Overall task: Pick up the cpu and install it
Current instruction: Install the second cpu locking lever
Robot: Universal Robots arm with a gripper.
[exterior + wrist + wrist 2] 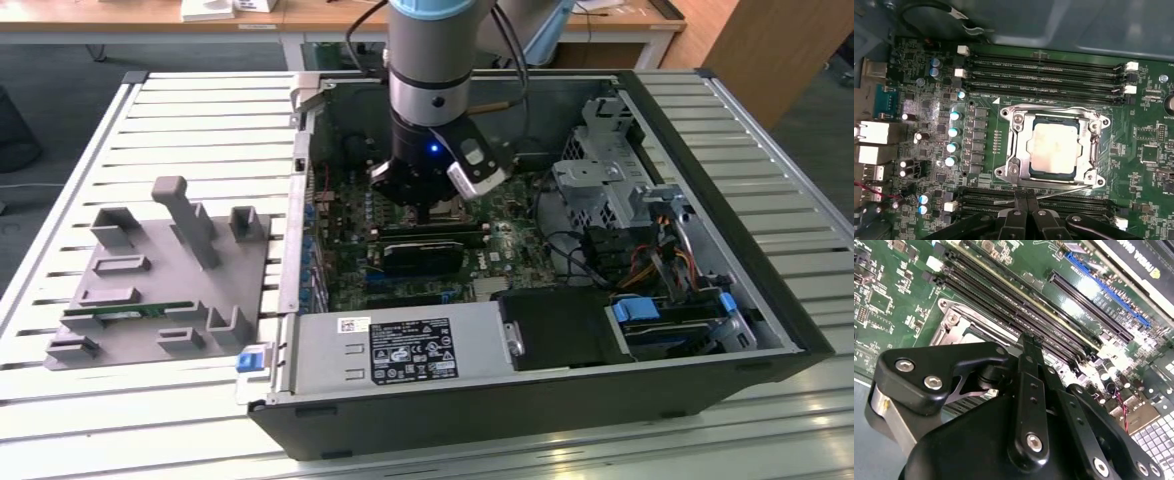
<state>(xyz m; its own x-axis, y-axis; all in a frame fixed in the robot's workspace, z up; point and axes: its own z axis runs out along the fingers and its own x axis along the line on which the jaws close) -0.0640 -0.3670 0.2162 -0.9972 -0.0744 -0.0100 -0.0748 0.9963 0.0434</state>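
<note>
Black fingers (1026,210) of the gripper (1027,200) sit pressed together, holding nothing, just beside the socket (1054,147) on the motherboard (929,65). The cpu (1054,149) lies flat inside that socket, apart from the fingertips. One risk, as a judgement: a low sideways move could snag the thin latch lever (1054,196) lying between them.

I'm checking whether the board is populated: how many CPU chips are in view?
1. In the first wrist view, the cpu sits inside the metal socket frame on the motherboard, between two banks of memory slots. In the exterior view, the arm covers that part of the board.
</note>
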